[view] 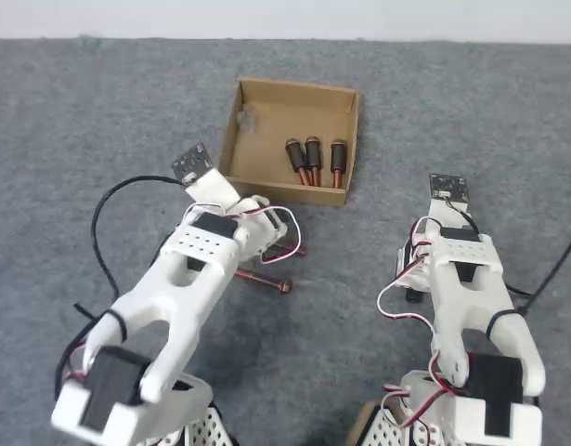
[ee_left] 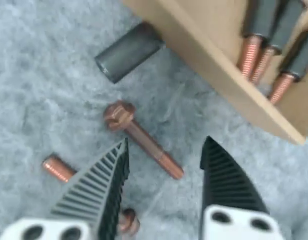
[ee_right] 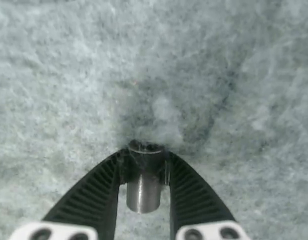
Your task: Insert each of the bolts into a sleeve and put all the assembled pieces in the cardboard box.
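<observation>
- The left end effector (ee_left: 166,142) is spread wide, with nothing between its ribbed fingers (ee_left: 106,182). It hangs low over a copper bolt (ee_left: 143,141) that lies flat on the grey tabletop (ee_left: 38,90).
- That bolt's hex head points toward a loose sleeve (ee_left: 128,52). The loose sleeve is dark and lies on its side, close against the outer wall of the cardboard box (ee_left: 219,67). I cannot tell whether it touches the wall.
- The threaded end of a second bolt (ee_left: 58,168) pokes out beside one of the left fingers, on the tabletop near the first bolt.
- Inside the cardboard box, three assembled pieces (view: 313,160) lie side by side by the wall nearest the arms. Each is a dark sleeve with copper thread sticking out of one end.
- The right end effector (ee_right: 145,161) is pinching a sleeve (ee_right: 142,192) between its two fingers, with the open end of the sleeve facing away from the arm.
- From the high view, the right arm is off to one side, well apart from the cardboard box and from the bolts on the tabletop.
</observation>
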